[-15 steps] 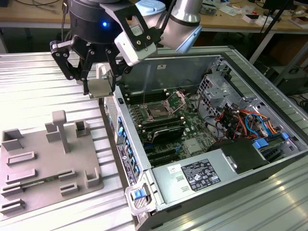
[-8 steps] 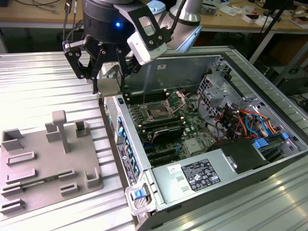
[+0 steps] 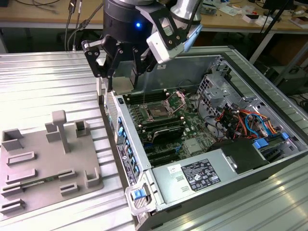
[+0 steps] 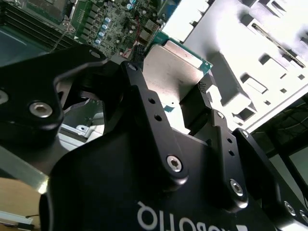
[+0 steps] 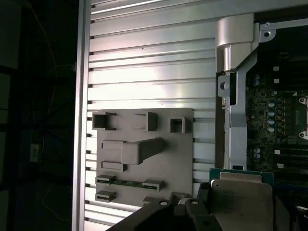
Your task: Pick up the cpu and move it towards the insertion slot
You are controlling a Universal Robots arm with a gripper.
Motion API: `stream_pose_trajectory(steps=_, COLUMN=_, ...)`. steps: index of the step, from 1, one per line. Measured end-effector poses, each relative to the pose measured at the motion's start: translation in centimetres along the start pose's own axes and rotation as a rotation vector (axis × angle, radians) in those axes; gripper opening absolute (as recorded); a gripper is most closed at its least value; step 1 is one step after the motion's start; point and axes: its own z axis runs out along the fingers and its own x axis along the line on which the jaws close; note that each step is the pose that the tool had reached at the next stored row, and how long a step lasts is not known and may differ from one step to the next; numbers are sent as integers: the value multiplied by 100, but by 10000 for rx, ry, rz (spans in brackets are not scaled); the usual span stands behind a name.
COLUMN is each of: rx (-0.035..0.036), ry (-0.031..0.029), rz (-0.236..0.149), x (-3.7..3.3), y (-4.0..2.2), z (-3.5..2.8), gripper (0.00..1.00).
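Note:
My gripper (image 3: 122,83) is shut on the cpu (image 3: 124,87), a thin square chip with a pale metal top. I hold it in the air above the open computer case's wall, on the exterior view's left side of the case. In the second wrist view the black fingers (image 4: 204,89) press on two opposite edges of the cpu (image 4: 168,67). The first wrist view also has the cpu (image 5: 240,195) in it. The insertion slot (image 3: 158,112) lies on the motherboard inside the case, with a dark centre and its hinged metal plate (image 3: 176,100) raised. It sits below the chip, toward the exterior view's right.
A grey fixture plate (image 3: 48,159) with upright holders lies on the ribbed metal table (image 3: 43,82), at the exterior view's left. The case holds a power supply (image 3: 192,175), a drive cage (image 3: 216,89) and coloured cables (image 3: 245,120). Long memory slots (image 3: 144,120) flank the socket.

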Motion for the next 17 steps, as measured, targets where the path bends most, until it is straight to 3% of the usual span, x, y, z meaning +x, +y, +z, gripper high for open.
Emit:
stream_pose_trajectory(steps=4, rx=0, ry=0, rz=-1, x=-116, y=-3, z=2, gripper=55)
stream_pose_trajectory(steps=17, rx=0, ry=-1, rz=-1, x=-321, y=-3, z=8, gripper=55)
